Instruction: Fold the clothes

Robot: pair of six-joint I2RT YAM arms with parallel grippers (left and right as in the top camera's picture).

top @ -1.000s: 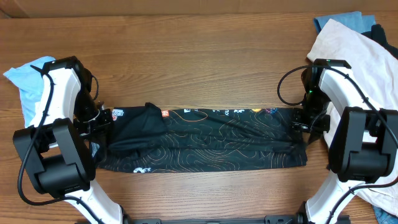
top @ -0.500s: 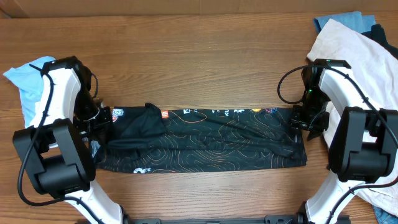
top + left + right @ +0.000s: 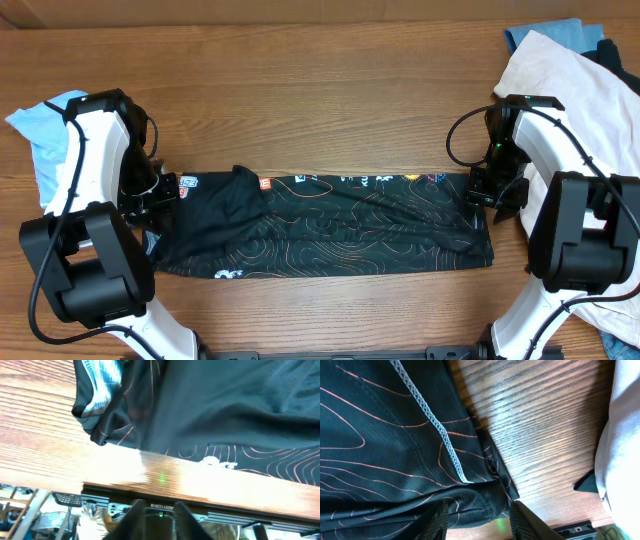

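Observation:
A black garment with thin orange contour lines (image 3: 330, 220) lies folded into a long strip across the middle of the wooden table. My left gripper (image 3: 152, 195) is at the strip's left end. In the left wrist view its fingers (image 3: 155, 510) are slightly apart with nothing between them, and the garment (image 3: 225, 405) lies beyond them. My right gripper (image 3: 497, 192) is at the strip's right end. In the right wrist view its fingers (image 3: 477, 515) are open and straddle the garment's hemmed corner (image 3: 380, 435).
A pile of white cloth (image 3: 580, 90) with a blue piece (image 3: 545, 32) behind it lies at the right, also in the right wrist view (image 3: 625, 435). A light blue cloth (image 3: 40, 130) lies at the far left. Bare wood runs behind the strip.
The raised fold at the garment's left end has dropped and lies flatter. My right gripper has shifted slightly away from the front edge.

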